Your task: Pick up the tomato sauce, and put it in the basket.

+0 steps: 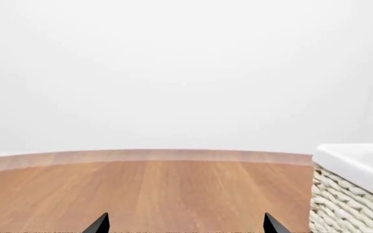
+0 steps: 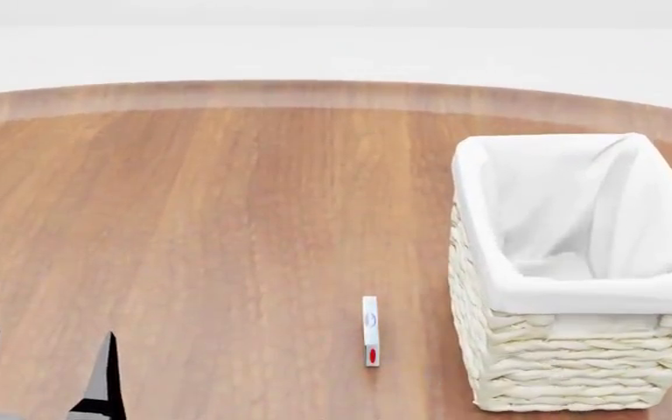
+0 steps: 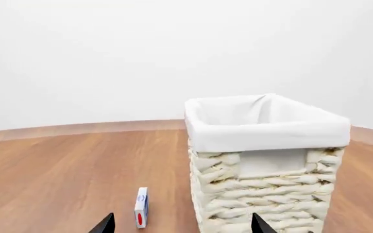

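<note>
The tomato sauce can is out of view in all three views. The cream woven basket with white cloth lining stands upright at the right of the wooden surface; it also shows in the right wrist view and at the edge of the left wrist view. My left gripper is open and empty at the near left, far from the basket; in the left wrist view only its two dark tips show. My right gripper is open and empty, facing the basket's near side; it is out of the head view.
A small flat white box with a red oval and blue side lies on the wood just left of the basket, also in the right wrist view. The wooden surface ends in a curved far edge before a white wall.
</note>
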